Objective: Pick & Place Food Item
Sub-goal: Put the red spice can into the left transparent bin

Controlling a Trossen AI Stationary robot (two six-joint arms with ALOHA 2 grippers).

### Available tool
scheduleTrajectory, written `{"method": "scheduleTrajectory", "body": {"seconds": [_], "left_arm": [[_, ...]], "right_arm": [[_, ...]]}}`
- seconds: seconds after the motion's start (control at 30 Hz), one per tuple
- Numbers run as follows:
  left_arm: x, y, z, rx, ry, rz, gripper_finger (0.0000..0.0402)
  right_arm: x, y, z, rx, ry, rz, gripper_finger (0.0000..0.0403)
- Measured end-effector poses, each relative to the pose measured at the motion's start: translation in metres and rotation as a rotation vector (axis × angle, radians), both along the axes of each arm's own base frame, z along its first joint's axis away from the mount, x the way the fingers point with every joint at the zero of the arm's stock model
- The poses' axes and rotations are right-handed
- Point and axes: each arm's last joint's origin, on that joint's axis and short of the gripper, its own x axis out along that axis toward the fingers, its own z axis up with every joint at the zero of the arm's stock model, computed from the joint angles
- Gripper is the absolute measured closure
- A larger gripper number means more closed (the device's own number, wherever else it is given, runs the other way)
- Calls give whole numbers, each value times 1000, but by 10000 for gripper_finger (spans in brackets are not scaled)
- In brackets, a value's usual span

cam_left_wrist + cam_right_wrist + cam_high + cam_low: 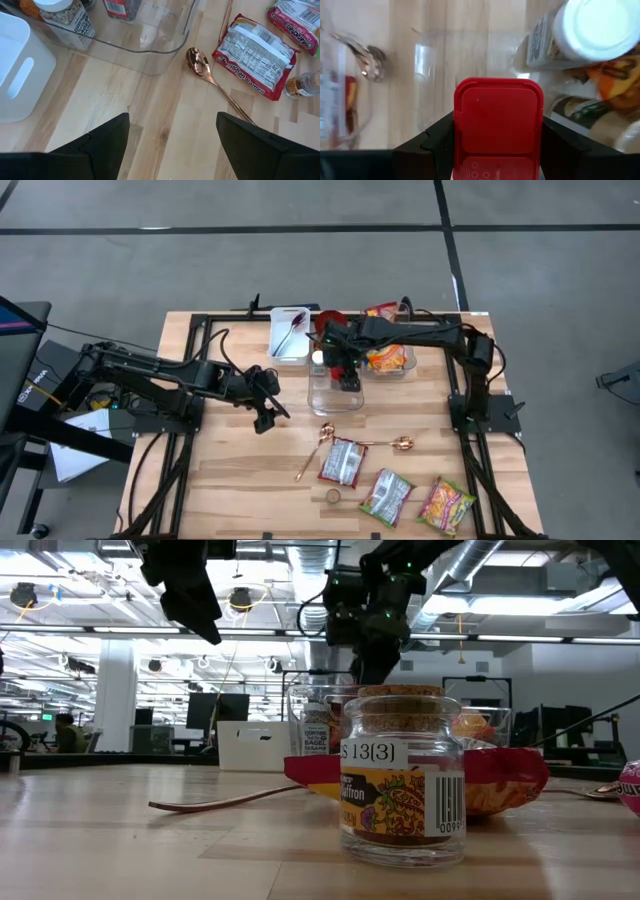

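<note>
R gripper: (pixel 497 142) fingers closed on red-lid jar (pixel 498 125), one dark finger each side of lid; in the high view it sits over the clear bin (pixel 335 402), pointing down into it.
Red-lid jar: held upright between R fingers, inside clear bin, off to the bin's 3 o'clock side by the high view; red cap square-ish w/ rounded corners.
White-lid jar: (pixel 580 35) just beside red-lid jar in same bin, standing upright, label showing; also seen from L wrist (pixel 65 15).
Clear bin: centre of table, at 12 o'clock from the spoons; see-through walls.
L gripper: (pixel 172 142) fingers wide apart, holding nothing; hovers above bare wood at 9 o'clock of the clear bin, well apart from it.
L arm: comes in from table's 9 o'clock edge.
R arm: comes in from 3 o'clock side, reaches across to bin.
Spoon: (pixel 200 62) copper, bowl near bin's corner, handle running away toward 7 o'clock in the high view's lower half.
Ramen pack: (pixel 255 50) flat on table just beside spoon, not touching bin.
Small jar: (pixel 402 775) cork-topped, upright, close to low cam; in the high view at 6 o'clock of ramen pack.
White tray: (pixel 290 335) at 11 o'clock of bin, something dark red in it.
Snack bags: two (pixel 386 496) (pixel 446 505) near table's 6 o'clock edge.
Far bin: (pixel 388 358) at 1 o'clock of clear bin, orange packs inside.
</note>
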Motion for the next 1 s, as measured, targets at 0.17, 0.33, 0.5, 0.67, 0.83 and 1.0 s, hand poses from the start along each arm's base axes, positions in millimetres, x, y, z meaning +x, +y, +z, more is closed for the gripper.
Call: {"method": "scheduleTrajectory", "body": {"seconds": [0.17,0.33,0.5,0.67,0.83,1.0], "left_arm": [[0,0,0,0,0,0,108],[0,0,0,-1,0,0,108],[0,0,0,1,-2,2,108],[0,0,0,1,-4,2,108],[0,0,0,1,-4,2,108],[0,0,0,-2,-5,5,108]], "right_arm": [[-3,0,-14,-2,12,11,189],[-4,0,-22,2,9,13,189],[-1,-1,-21,-11,-25,4,189],[0,-4,-20,-16,-38,-8,189],[1,-7,-20,-38,-52,-18,189],[0,-11,-20,-43,-52,-14,189]]}}
